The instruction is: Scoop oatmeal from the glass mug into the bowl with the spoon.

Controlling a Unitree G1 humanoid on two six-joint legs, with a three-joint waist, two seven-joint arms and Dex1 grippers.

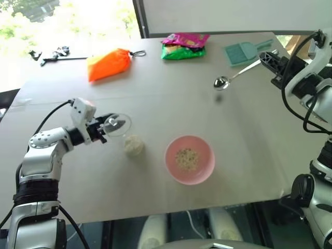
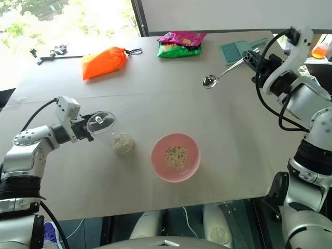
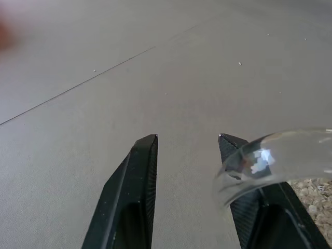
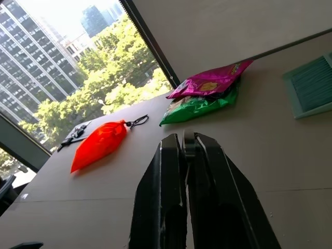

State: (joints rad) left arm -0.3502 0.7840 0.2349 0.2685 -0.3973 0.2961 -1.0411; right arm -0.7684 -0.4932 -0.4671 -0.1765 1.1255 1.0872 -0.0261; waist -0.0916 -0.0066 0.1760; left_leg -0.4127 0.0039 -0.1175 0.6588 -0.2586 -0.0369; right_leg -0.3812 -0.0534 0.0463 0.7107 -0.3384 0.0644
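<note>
Pink, smooth, the bowl [image 1: 190,160] sits nearest, a few flakes inside. Beside it stands the clear mug [image 1: 127,136] of oatmeal [image 1: 134,146], its rim at the left gripper's [image 1: 115,124] part-spread fingers. Right gripper [image 1: 271,58] pinches the shiny spoon [image 1: 232,78] aloft. Next, I'd guess: steady mug, dip spoon.

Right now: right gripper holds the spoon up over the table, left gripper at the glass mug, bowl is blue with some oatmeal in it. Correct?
One thing is wrong: the bowl is pink, not blue, as the left eye view shows. The rest stands: the right gripper holds the spoon above the table, the left gripper is at the glass mug, and some oatmeal lies in the bowl.
</note>
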